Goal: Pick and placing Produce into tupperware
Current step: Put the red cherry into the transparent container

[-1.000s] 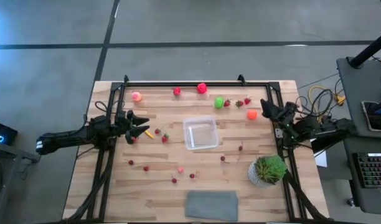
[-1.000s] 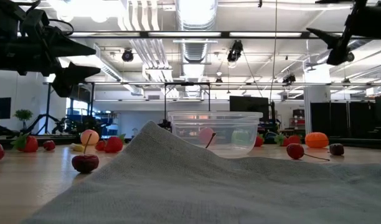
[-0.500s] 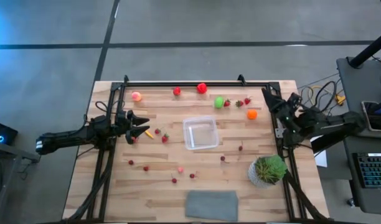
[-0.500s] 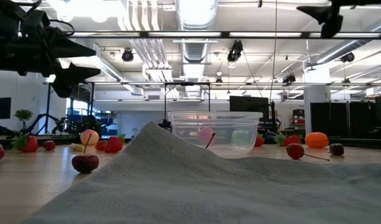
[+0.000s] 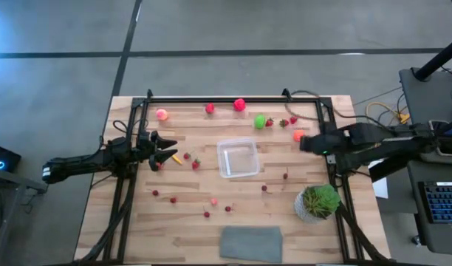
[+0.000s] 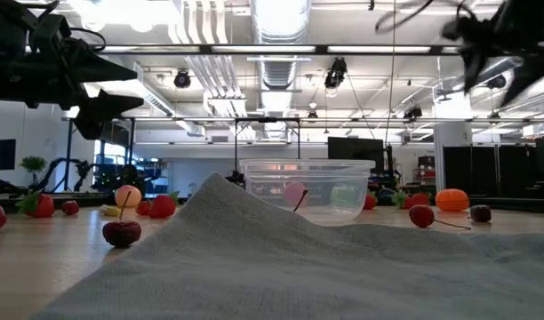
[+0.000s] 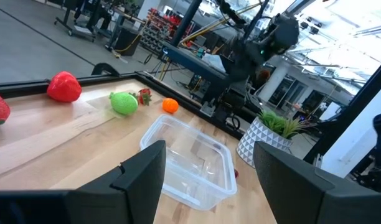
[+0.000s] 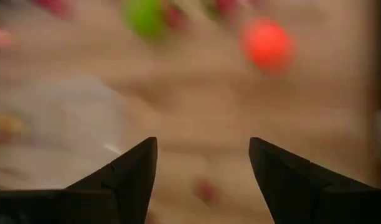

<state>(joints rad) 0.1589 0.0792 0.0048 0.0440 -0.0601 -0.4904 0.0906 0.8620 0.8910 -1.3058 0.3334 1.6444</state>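
Clear square tupperware [image 5: 238, 159] at the middle of the wooden table [image 5: 137, 229], holding nothing visible. Produce all around it on the boards: orange round piece [image 5: 298, 136] just beside the right gripper [image 5: 303, 142], green piece [image 5: 260, 120] and small strawberries [image 5: 288, 121] nearby, red piece [image 5: 239, 104], smaller red piece [image 5: 210, 108] and pink piece [image 5: 162, 114] along the far edge, tiny dark red berries [image 5: 172, 199] scattered over the near half. Right gripper above the table, by the orange piece, fingers apart with nothing between them. Left gripper [image 5: 169, 150] at the left side, close to a small yellow piece [image 5: 177, 158] and a red one [image 5: 196, 164], fingers parted, also empty. Leafy potted plant [image 5: 317, 202] at the near right, grey cloth [image 5: 252, 243] at the near edge.
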